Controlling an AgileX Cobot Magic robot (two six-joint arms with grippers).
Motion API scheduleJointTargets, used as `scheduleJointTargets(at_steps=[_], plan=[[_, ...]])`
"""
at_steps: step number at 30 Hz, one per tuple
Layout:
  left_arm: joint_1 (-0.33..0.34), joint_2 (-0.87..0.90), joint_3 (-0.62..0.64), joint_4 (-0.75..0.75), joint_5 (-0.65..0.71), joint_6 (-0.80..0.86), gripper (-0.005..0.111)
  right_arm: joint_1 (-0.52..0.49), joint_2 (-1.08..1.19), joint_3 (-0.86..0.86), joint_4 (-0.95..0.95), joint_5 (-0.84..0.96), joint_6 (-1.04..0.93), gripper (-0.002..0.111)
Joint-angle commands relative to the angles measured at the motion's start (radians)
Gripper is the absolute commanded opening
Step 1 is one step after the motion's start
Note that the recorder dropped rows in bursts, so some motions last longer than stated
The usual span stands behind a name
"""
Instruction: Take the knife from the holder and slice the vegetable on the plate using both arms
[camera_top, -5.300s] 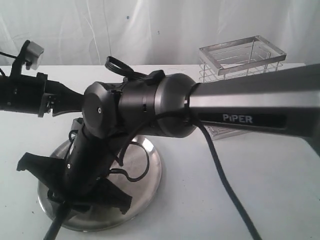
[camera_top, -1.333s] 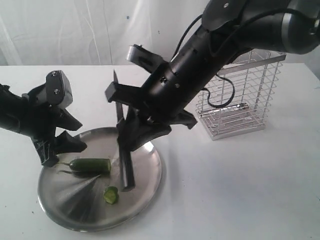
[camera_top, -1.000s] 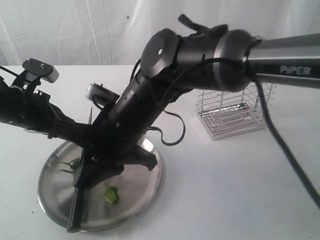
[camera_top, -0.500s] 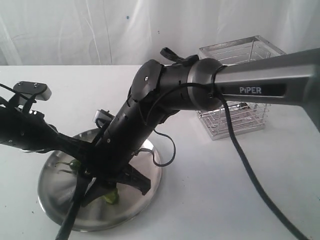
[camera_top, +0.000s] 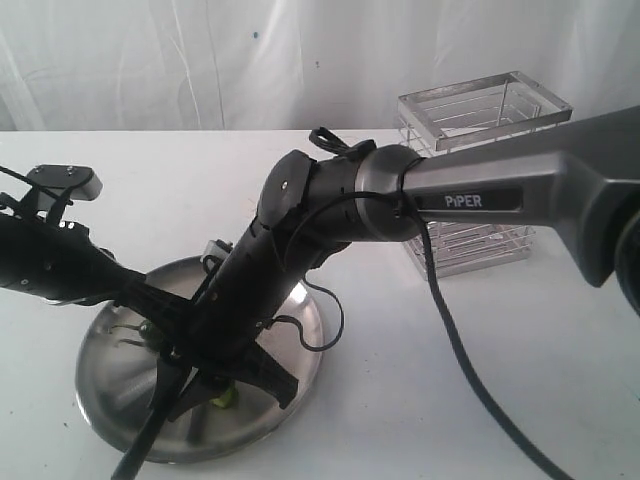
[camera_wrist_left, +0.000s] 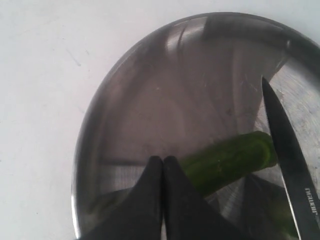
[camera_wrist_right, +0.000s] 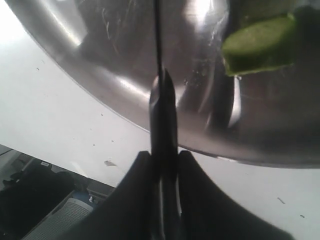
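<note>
**A:** What could go wrong from here?

**B:** The left end effector (camera_wrist_left: 162, 162) has its fingers (camera_wrist_left: 147, 200) pressed together. The tips only touch the vegetable (camera_wrist_left: 230, 157) and do not clamp it. The vegetable is glossy and cylindrical, so I judge a cut could roll it across the plate (camera_wrist_left: 125, 100).

**A:** And the knife (camera_wrist_left: 285, 145)?

**B:** The right end effector (camera_wrist_right: 163, 155) pinches its handle. The blade is at the vegetable's blunt end; I cannot tell whether it touches. So narrow a pinch may let the blade twist or stray onto the left fingers. The plate lies by the desk's (camera_top: 480, 380) near edge, toward its left end, and might skid. A cut piece (camera_wrist_right: 260, 42) lies loose on it.

**A:** Any writing?

**B:** "PIPER" (camera_top: 467, 201) in white on the right arm (camera_top: 520, 190). There is pale lettering on the blade, too small to read.
</note>
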Motion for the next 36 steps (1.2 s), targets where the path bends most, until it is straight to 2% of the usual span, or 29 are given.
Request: scheduleJointTargets(at_steps=[1,36], plan=[[0.003,0.000,0.007,-0.016,0.006,-0.005,0.000,0.004,-0.004,0.002,-0.002,0.013,-0.011,0.000],[0.003,0.002,0.007,-0.016,0.004,-0.003,0.000,0.004,-0.004,0.002,-0.012,-0.003,-0.091,0.000]])
